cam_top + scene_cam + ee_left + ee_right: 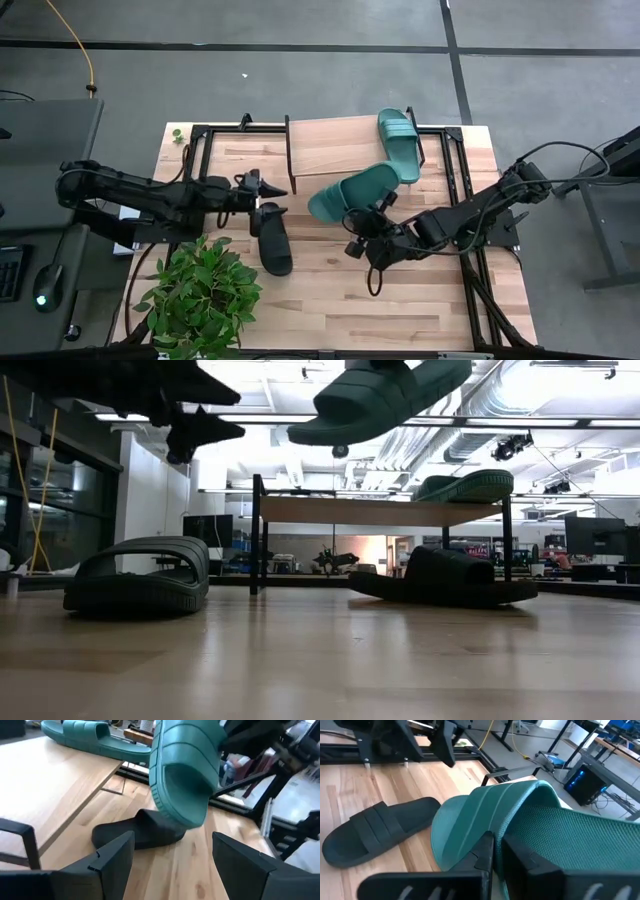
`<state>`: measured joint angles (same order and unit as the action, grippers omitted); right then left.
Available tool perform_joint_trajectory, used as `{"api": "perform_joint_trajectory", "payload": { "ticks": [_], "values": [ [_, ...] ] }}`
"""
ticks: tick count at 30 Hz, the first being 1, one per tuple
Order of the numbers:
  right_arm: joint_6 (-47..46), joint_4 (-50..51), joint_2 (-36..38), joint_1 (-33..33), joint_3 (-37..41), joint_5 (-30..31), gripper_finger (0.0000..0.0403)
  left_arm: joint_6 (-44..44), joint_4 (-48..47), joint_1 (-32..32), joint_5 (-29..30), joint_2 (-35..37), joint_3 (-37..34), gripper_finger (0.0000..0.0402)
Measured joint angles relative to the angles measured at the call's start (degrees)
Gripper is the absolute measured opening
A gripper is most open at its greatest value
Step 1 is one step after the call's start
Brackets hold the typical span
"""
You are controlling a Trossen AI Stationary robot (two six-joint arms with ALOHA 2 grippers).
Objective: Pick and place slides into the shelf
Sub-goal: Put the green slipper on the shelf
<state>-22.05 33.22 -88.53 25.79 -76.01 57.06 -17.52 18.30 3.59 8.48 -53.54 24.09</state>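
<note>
A teal slide (352,192) hangs in the air in front of the shelf (330,150), with my right gripper (368,212) shut on it. A second teal slide (398,145) lies sole down on the shelf's plank top, at its right end. One black slide (272,238) lies on the table just near of my left gripper (278,198). That gripper is open, points toward the held slide and touches nothing. Another black slide (140,832) lies on the table under the held one, by the shelf's front. My right gripper pinches the teal slide between its two fingers at the strap's edge beside the ribbed footbed (492,832); the fingers cover the exact spot. They come slanting from the table's right and near side. The slide is lifted clear and tilted, its sole (390,400) facing down.
A potted plant (200,295) stands at the near left corner. Black metal frame rails (455,160) run along the table's far and right sides. Bare tabletop (400,300) lies near of the right arm.
</note>
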Motion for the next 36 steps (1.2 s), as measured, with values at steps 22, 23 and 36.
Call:
{"api": "perform_joint_trajectory", "payload": {
  "ticks": [22, 23, 36],
  "values": [
    [12.2, -10.52, -0.09, 0.08, 0.0, -5.22, 0.0001, -7.86, 7.15, 0.92, -5.1, -0.72, 0.03, 0.025],
    [12.83, -11.13, -0.09, 0.08, 0.0, -5.26, 0.0001, -7.86, 7.15, 0.9, -5.1, -0.72, 0.02, 0.025],
    [13.4, -12.06, -0.11, 0.08, 0.0, -6.34, 0.0001, -9.94, 12.31, 0.9, -7.31, -6.21, 0.01, 0.025]
  ]
}}
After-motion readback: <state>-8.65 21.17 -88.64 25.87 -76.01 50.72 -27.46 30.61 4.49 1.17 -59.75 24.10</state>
